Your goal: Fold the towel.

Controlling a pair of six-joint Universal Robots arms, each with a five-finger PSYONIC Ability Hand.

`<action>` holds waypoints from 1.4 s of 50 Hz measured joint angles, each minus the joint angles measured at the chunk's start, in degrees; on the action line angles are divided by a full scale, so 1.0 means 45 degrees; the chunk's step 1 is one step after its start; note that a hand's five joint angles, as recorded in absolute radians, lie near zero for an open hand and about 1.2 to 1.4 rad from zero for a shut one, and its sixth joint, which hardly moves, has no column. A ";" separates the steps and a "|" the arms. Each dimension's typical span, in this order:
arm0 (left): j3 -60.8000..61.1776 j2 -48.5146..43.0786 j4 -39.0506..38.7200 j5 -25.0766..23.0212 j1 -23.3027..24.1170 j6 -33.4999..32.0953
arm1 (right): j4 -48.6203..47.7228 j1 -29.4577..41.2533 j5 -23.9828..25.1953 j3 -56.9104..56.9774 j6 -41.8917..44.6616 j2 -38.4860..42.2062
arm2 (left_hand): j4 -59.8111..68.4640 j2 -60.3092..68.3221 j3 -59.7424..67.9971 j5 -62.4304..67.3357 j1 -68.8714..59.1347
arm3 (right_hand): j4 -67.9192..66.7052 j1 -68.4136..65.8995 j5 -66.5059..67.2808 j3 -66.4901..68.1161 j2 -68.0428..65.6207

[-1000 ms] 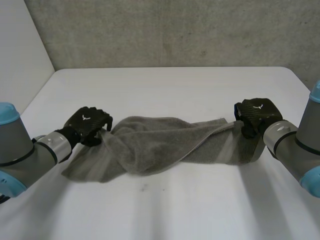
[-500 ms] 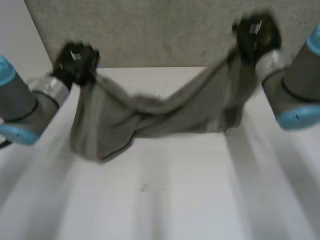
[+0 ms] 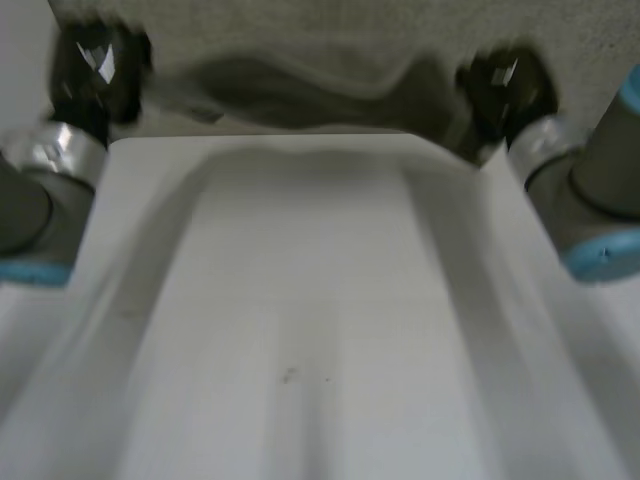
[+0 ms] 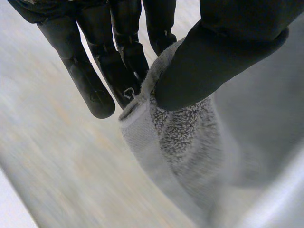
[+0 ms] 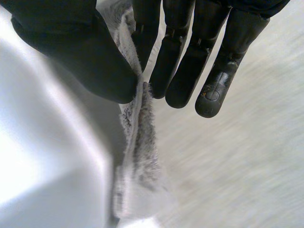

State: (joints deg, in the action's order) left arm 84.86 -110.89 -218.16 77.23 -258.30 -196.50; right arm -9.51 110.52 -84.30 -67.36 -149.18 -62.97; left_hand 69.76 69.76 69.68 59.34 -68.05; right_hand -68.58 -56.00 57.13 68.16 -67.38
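Up go both hands, higher than half a second ago, taking the cloth with them. Our left hand [image 3: 95, 70] pinches one end of the towel [image 3: 300, 85] between thumb and fingers, and our right hand [image 3: 505, 85] pinches the other end likewise. It hangs stretched between them, seemingly clear of the table [image 3: 300, 300]. We judge it is being opened out and the fold is not yet begun.

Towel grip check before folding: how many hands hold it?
2. The left hand pinches one end of the towel; the right hand pinches the other end.
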 measured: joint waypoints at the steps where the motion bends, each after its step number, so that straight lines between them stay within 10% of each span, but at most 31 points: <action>1: 0.0478 -0.0238 0.0305 -0.0183 -0.0046 -0.0087 | 0.0386 -0.0005 0.0147 -0.0542 0.0084 0.0201 | 0.0000 0.0000 0.0000 0.0000 0.0001 | 0.0000 0.0000 0.0001 0.0000 0.0000; 19: 0.2943 -0.1434 0.2896 -0.0409 -0.1234 -0.3483 | 0.1235 -0.0897 0.0596 -0.3748 -0.0643 0.1597 | 0.0001 0.0002 0.0001 0.0002 -0.0001 | -0.0001 0.0000 0.0001 0.0000 0.0000; 35: 0.3769 0.0088 0.2895 -0.0360 -0.1139 -0.2233 | 0.1083 -0.2499 0.1117 -0.4271 -0.5276 0.1419 | 0.0001 0.0002 0.0001 0.0002 -0.0001 | 0.5304 0.3540 -0.4884 -0.5187 0.4886; 51: 0.3910 0.0279 0.3723 -0.0338 -0.1125 -0.2266 | 0.0456 -0.2624 0.1549 -0.4522 -0.5047 0.1281 | 0.0001 0.0003 0.0001 0.0003 -0.0001 | 0.0064 0.0056 -0.0318 -0.0051 0.0013; 70: 0.4715 0.4512 1.2832 -0.0360 -0.1728 -0.5876 | 0.8696 -0.3753 0.2047 -0.6140 0.6297 -0.4441 | 0.0002 0.0003 0.0001 0.0012 -0.0002 | 0.0045 0.0056 -0.0221 -0.0045 0.0013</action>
State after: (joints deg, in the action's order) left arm 106.08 -90.58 -160.42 75.61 -266.08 -222.94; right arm 29.62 93.63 -75.09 -94.99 -120.85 -82.95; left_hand 69.77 69.77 69.68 59.40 -68.06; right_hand -68.37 -55.74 56.13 67.96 -67.32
